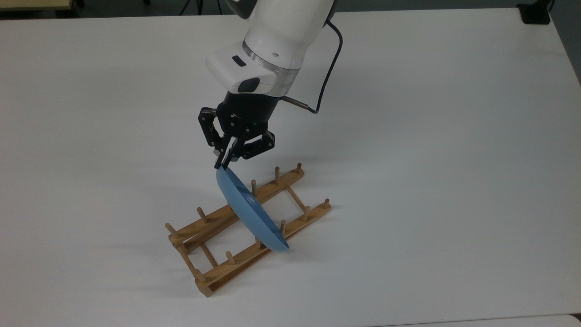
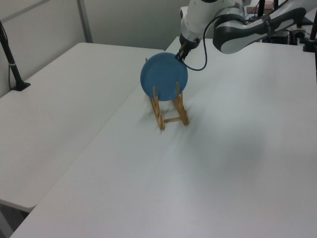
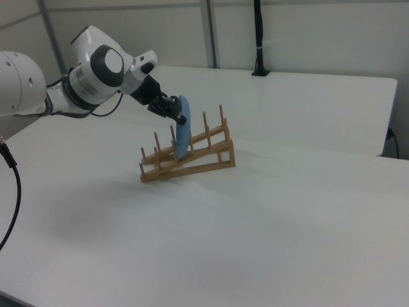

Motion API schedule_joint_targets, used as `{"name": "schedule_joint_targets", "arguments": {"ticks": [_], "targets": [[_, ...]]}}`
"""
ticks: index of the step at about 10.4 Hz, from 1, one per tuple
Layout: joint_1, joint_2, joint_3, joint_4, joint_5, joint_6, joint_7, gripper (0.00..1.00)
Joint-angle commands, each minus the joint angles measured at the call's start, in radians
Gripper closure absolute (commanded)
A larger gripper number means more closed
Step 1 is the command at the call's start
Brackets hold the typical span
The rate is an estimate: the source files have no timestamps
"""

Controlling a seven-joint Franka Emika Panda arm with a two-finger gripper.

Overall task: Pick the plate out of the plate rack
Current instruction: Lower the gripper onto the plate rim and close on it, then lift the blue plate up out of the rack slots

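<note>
The light-blue plate [image 1: 247,211] stands on edge, leaning, between pegs near the middle of the wooden plate rack [image 1: 227,271]. My gripper [image 1: 223,164] comes down at an angle from above and is shut on the plate's top rim. In the left view the plate [image 2: 163,77] shows its round face above the rack [image 2: 157,111], with the gripper [image 2: 177,56] at its upper right edge. The right view has the plate [image 3: 184,134] edge-on in the sloping rack [image 3: 192,169], and the gripper [image 3: 179,115] pinches its upper edge from the right view's left.
A black cable [image 1: 327,77] loops off the wrist. The rack sits on a wide white table [image 1: 431,181]; a second table [image 2: 59,99] adjoins it. A black clamp post [image 2: 12,64] stands on that second table, and a black block [image 1: 535,13] sits at the far corner.
</note>
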Motion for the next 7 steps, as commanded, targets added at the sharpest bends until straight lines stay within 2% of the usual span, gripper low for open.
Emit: {"name": "schedule_joint_targets", "arguments": {"ticks": [1, 3, 7], "targets": [[-0.006, -0.002, -0.010, 0.005, -0.035, 0.036, 0.011, 1.00], [-0.011, -0.021, -0.010, 0.005, -0.061, 0.036, 0.011, 1.00], [-0.023, -0.064, -0.010, 0.005, -0.067, 0.033, 0.011, 1.00]]}}
